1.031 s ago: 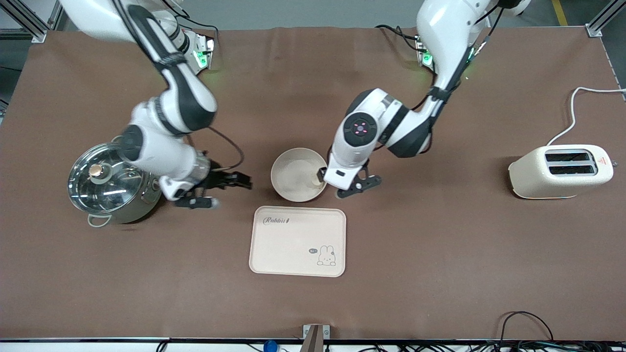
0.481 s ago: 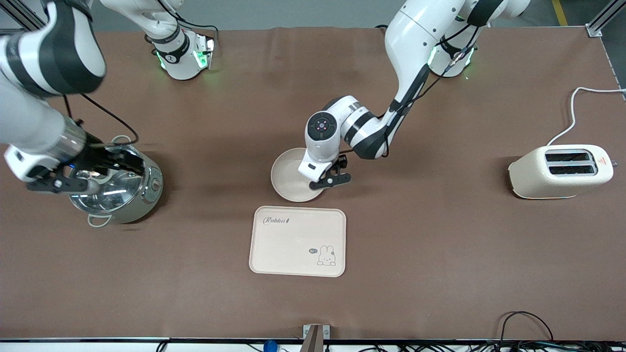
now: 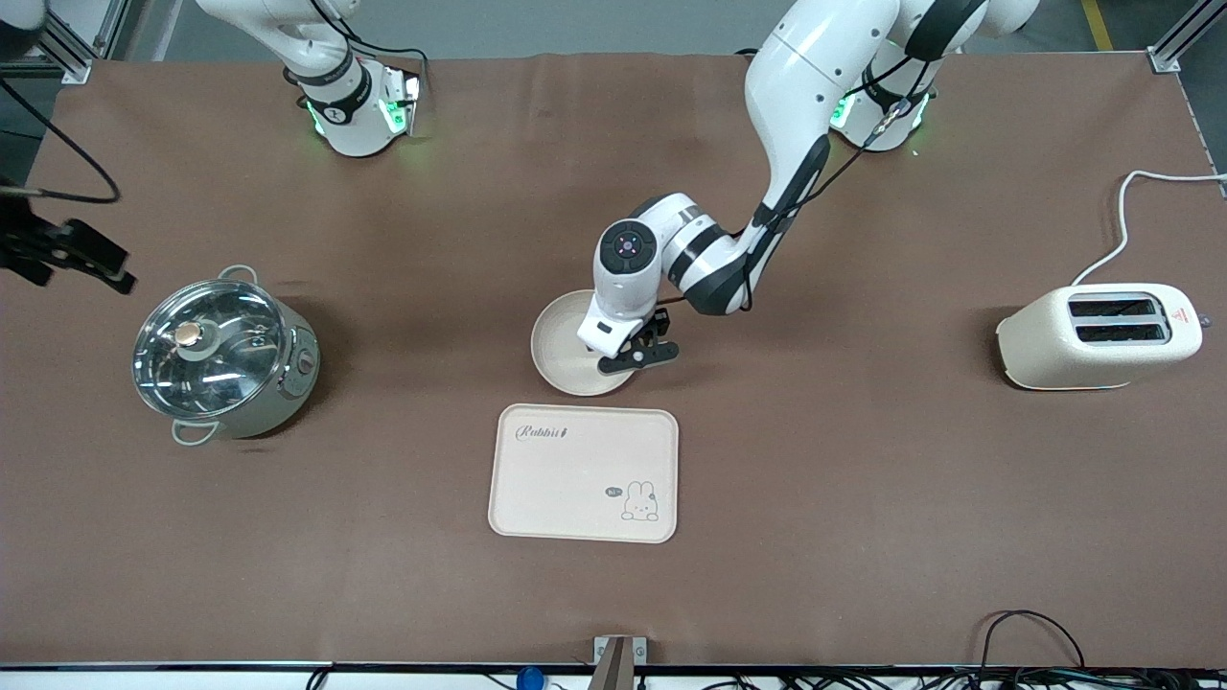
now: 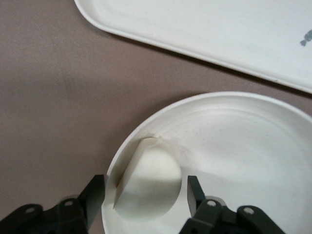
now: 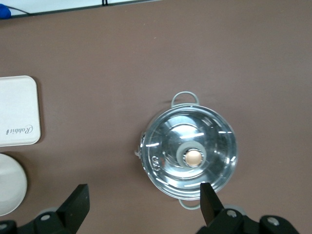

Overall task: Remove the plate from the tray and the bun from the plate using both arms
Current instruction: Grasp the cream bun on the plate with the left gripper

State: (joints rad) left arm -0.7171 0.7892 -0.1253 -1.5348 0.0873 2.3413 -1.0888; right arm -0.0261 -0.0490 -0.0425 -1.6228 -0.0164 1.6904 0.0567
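The round cream plate (image 3: 561,350) lies on the brown table, just farther from the front camera than the tray. The pale bun (image 4: 148,183) lies in the plate (image 4: 243,146) against its rim. My left gripper (image 3: 628,353) hangs low over that rim; in the left wrist view it (image 4: 145,195) is open, one finger on each side of the bun with small gaps. The wrist hides the bun in the front view. My right gripper (image 3: 62,254) is up in the air at the right arm's end of the table, open and empty (image 5: 144,202).
A rectangular cream tray with a rabbit drawing (image 3: 583,472) lies nearer the front camera than the plate. A steel pot with a glass lid (image 3: 220,350) stands toward the right arm's end. A cream toaster (image 3: 1098,337) stands toward the left arm's end.
The right arm swung from beside the plate, over the pot, up and out to the table's end. The left gripper came down and moved in over the plate's rim.
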